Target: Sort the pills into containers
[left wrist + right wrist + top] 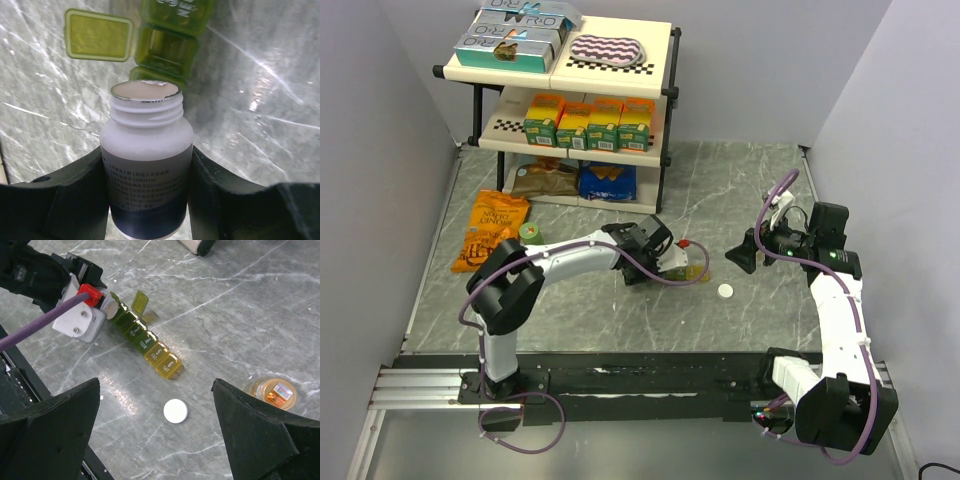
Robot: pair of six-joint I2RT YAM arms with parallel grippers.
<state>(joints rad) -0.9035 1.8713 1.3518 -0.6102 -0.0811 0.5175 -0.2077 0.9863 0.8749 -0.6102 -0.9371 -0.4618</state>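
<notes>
While my left gripper (pixel 150 210) pinches the uncapped white bottle (pixel 146 145) around its body, I hold it tipped so that its mouth points at the containers (pixel 167 50), a green-to-yellow strip lying on the marble table (pixel 45 125). One compartment's lid (pixel 98 35) stands flipped open, likely to take what pours out, and that compartment looks empty. Whether the bottle's mouth is sealed I cannot tell. My right gripper (pixel 156 385) hangs off the strip's yellow end, fingers spread wide and holding nothing, near the bottle's white cap (pixel 175 410). From there I judge it well placed to steady the strip.
</notes>
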